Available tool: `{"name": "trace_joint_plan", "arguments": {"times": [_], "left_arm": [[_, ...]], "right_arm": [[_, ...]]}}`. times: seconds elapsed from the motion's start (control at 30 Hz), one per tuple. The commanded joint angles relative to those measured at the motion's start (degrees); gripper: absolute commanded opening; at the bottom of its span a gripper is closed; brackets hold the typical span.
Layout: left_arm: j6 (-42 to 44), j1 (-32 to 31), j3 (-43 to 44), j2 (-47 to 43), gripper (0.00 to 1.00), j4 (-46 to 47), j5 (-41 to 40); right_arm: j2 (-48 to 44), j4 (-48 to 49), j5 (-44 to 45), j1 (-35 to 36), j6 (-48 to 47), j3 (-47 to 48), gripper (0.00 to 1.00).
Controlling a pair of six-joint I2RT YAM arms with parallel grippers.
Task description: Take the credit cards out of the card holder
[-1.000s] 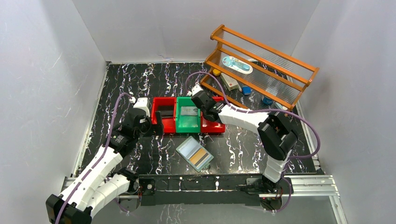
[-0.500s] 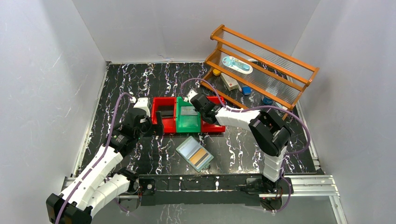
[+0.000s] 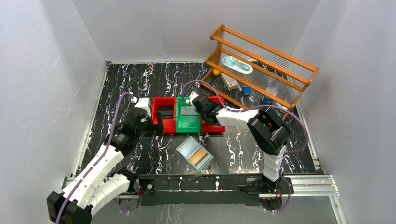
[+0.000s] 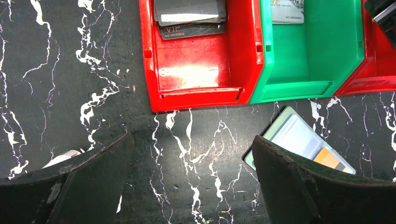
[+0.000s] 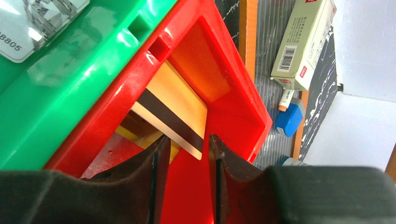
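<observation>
Noted right gripper (image 5: 187,161) gone from a tight clench a second ago to jaws now parted above the right red bin (image 5: 236,109). Saw a tan-gold card (image 5: 170,105), dark stripe showing, lying face-on and tilted inside that bin just past the fingertips, so read it as let go. Cannot confirm from the wrist view that its near corner is clear of the pads. Counted one more card delivered.

Found dark cards (image 4: 189,16) in the left red bin (image 4: 196,79) and a silvery card (image 4: 286,9) in the green bin (image 4: 313,60).

Located the card holder (image 3: 194,153) lying open on the table (image 4: 70,93) in front of the bins, well apart from both grippers. Spotted an orange card (image 4: 330,158) in its sleeves; judged the task unfinished.

Recorded left gripper (image 4: 191,186) spread wide, holding nothing, poised over the table just before the left red bin.
</observation>
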Motion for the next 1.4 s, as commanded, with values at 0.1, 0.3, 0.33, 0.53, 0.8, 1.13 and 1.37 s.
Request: {"name": "trace_joint_plan", "arguments": {"times": [0.1, 0.3, 0.33, 0.53, 0.8, 1.13, 1.37], "left_arm": [[0.76, 0.24, 0.70, 0.70, 0.98, -0.31, 0.25], [0.72, 0.24, 0.65, 1.09, 0.98, -0.40, 0.42], [0.75, 0.24, 0.72, 1.04, 0.98, -0.40, 0.37], [0.74, 0.25, 0.65, 1.12, 0.98, -0.41, 0.49], [0.85, 0.24, 0.79, 1.06, 0.98, -0.48, 0.71], [0.90, 0.24, 0.74, 0.97, 0.98, -0.40, 1.17], [1.53, 0.24, 0.92, 1.26, 0.98, -0.48, 2.47]], "right_arm": [[-3.04, 1.34, -1.40, -0.40, -0.12, -1.22, 0.49], [-3.59, 0.03, -2.31, -0.59, 0.86, -1.31, 0.52], [-3.80, -0.29, -2.43, -0.67, 1.24, -1.35, 0.52], [-7.57, -1.95, -5.25, -0.68, 4.80, -1.95, 0.55], [-14.70, -9.30, -9.26, -0.73, 18.84, 0.83, 0.56], [-29.73, -3.99, -39.87, -0.49, 64.95, -14.62, 0.56], [-32.13, 2.09, -32.64, 12.14, 85.51, -23.45, 0.56]]}}
